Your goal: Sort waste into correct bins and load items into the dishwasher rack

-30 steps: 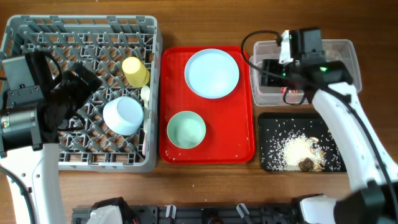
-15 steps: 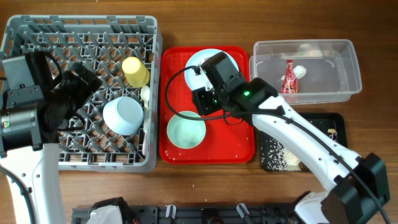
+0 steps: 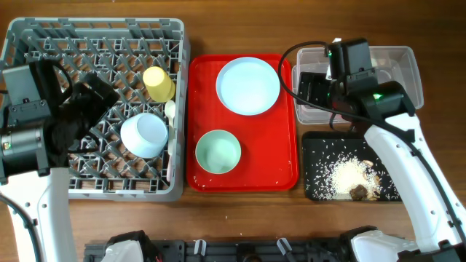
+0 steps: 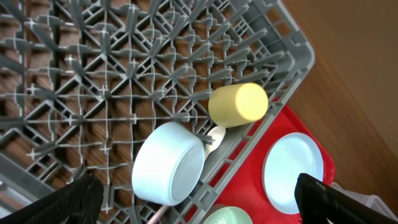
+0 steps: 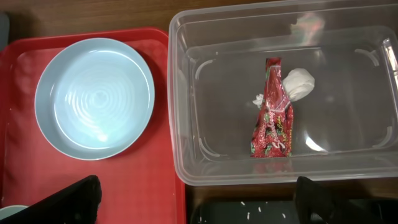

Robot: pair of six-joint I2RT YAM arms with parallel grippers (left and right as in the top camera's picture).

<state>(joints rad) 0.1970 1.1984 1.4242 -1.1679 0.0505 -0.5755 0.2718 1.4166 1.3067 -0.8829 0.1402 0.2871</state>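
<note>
The grey dishwasher rack [image 3: 44, 44] holds the yellow cup [image 3: 159, 83], the pale blue-white bowl [image 3: 144, 135] and a white utensil [image 3: 170, 109]. My left gripper [image 3: 91, 102] hovers over the rack, open and empty; in its wrist view [image 4: 199, 208] the cup [image 4: 238, 104] and the bowl [image 4: 169, 163] lie below. The light-blue plate [image 3: 248, 85] and the green bowl [image 3: 218, 151] sit on the red tray [image 3: 284, 164]. My right gripper [image 3: 318, 87] is open and empty over the clear tub [image 3: 408, 80]. The red wrapper [image 5: 272, 118] and the tissue wad [image 5: 297, 82] lie in the tub [image 5: 186, 155].
The black tray [image 3: 314, 145] in front of the tub holds rice [image 3: 348, 173] and brown scraps [image 3: 358, 192]. The right wrist view [image 5: 199, 208] shows the plate [image 5: 94, 98] to the left of the tub. Bare wooden table lies along the front edge.
Half a second ago my right arm reached over the red tray beside the plate; now it is back over the clear tub's left end. The left arm has not moved.
</note>
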